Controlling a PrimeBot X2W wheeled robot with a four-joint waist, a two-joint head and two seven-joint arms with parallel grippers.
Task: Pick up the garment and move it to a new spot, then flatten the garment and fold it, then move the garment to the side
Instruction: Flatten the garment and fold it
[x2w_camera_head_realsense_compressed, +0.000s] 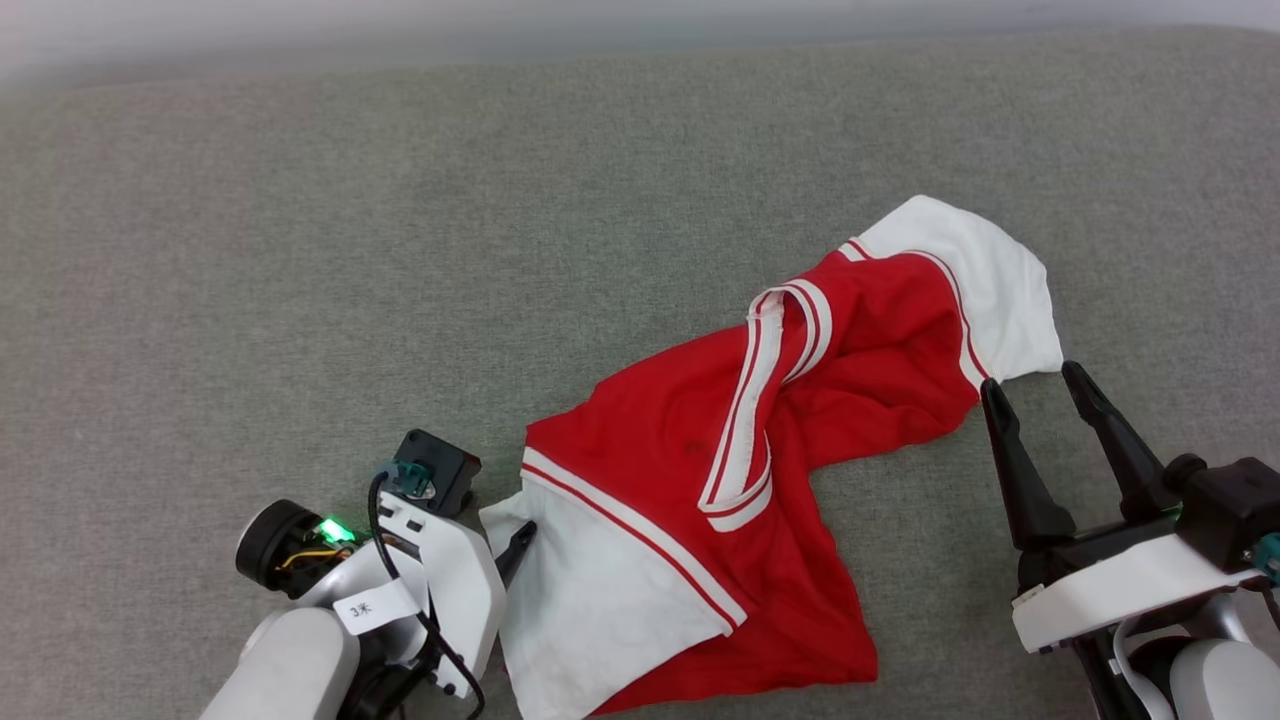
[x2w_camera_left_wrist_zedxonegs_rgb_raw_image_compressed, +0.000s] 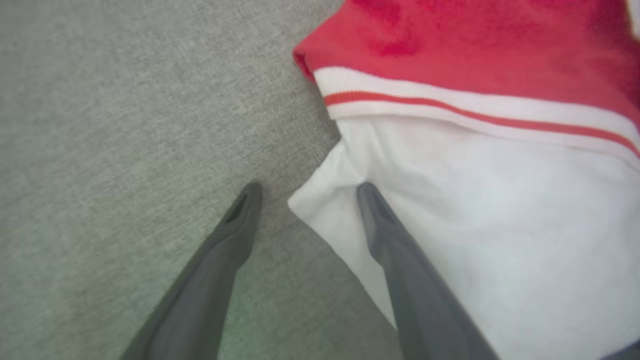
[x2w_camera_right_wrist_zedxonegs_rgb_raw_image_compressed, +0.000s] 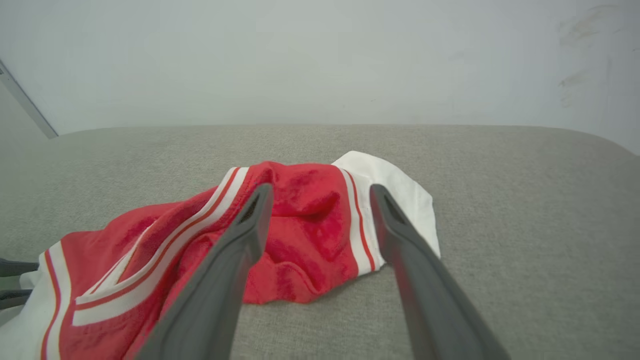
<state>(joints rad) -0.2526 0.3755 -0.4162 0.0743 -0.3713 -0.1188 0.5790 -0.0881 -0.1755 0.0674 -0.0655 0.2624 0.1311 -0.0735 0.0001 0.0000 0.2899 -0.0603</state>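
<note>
Counting one crumpled shirt (x2w_camera_head_realsense_compressed: 680, 470) on the grey cushion (x2w_camera_head_realsense_compressed: 300, 250); I see left gripper (x2w_camera_left_wrist_zedxonegs_rgb_raw_image_compressed: 308, 192) and right gripper (x2w_camera_head_realsense_compressed: 1032, 380), both with fingers spread apart.

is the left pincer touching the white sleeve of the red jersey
Touching. In the left wrist view one finger of the left pincer lies on the white sleeve, fabric creasing at its tip; the other finger is over the grey fabric surface.

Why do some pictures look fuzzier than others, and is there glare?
Head view: soft, even light, no glare; the garment is crisp, the grey surface hazy at the back. Left wrist view: very close, so cloth and the left gripper blur. Right wrist view: the wide lens bows the surface's far edge; the right gripper looms large.
</note>
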